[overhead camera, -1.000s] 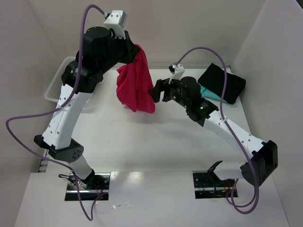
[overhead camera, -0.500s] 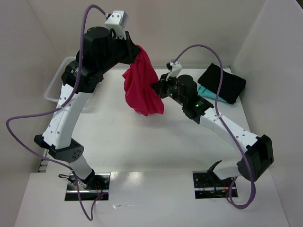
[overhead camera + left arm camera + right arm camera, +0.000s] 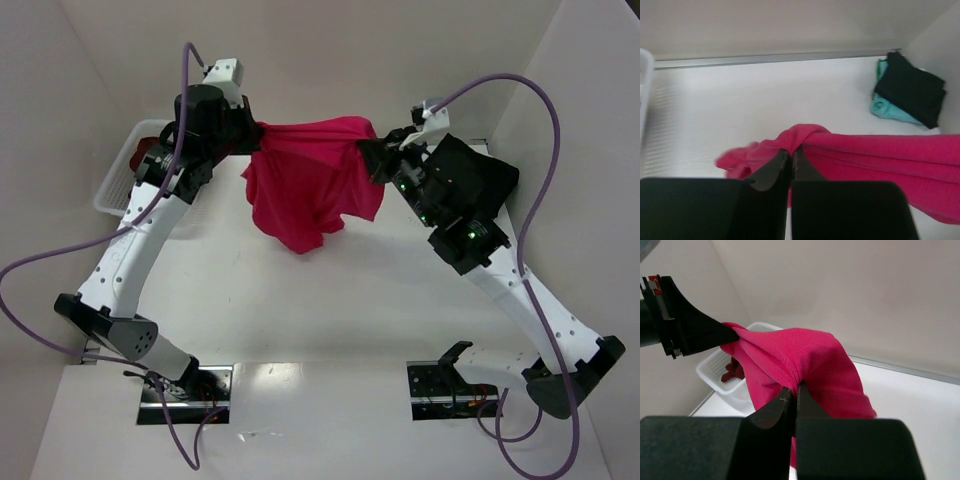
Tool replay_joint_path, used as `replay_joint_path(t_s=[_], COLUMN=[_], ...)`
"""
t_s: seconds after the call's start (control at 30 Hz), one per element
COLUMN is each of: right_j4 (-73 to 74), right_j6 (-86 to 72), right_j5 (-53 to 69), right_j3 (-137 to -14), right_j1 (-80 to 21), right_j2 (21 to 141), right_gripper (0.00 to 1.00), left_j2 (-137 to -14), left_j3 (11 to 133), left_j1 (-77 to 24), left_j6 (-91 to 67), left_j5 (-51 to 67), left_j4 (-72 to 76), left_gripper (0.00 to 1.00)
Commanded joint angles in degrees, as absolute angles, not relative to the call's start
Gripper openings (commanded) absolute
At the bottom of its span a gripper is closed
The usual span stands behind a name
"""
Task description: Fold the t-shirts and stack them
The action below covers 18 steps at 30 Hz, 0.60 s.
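Fingers first: the left fingers point(image 3: 791, 156) are pinched shut on one bunched edge of the crimson-pink shirt point(image 3: 310, 185). The right fingers point(image 3: 793, 392) are clamped on the opposite edge. The cloth hangs stretched between them in the upper middle of the overhead view, its lower part sagging towards the surface point(image 3: 300, 300); whether it touches, I cannot tell.

By my reckoning the job is about halfway. A black shirt point(image 3: 485, 175) lies folded on a teal shirt point(image 3: 885, 107) at the upper right, which looks like the stack begun. The pink one is only spread out, not yet folded. A dark maroon shirt point(image 3: 732, 371) sits crumpled in the white basket point(image 3: 115, 190) at the upper left.

From above, the right arm covers the teal shirt and the left arm hides part of the basket. Whether the fingers grip the shirt by shoulders or hem, I cannot make out.
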<state>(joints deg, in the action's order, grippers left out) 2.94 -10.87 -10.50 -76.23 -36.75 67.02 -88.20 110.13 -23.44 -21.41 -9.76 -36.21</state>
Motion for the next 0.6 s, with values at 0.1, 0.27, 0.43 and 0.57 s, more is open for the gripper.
replay_joint_path(t_s=[0.1,0.27,0.43,0.57], right_j4=[4.22,6.06,7.65,9.05], right_j6=[-8.09,-7.56,-6.51,-5.98], right_j5=[-17.31,-22.05,-22.59,-21.98], right_j3=[-79.89,-79.89,-81.82,-83.84], right_j1=[-34.01,-33.49,-31.73,-31.73], right_j2=[60.82,59.59,58.1,56.78], right_gripper=[0.0,0.0,0.0,0.0], left_j2=[-81.39,-80.24,-79.63,-76.56], left_j3=[106.0,107.67,111.53,109.69], left_j1=[-16.7,-16.17,-16.17,-16.17], left_j6=[-22.15,-20.13,-18.9,-18.37], left_j5=[-9.32,-9.32,-9.84,-9.15], left_j4=[-30.06,-30.59,-31.82,-30.5], left_gripper=[0.01,0.01,0.03,0.03])
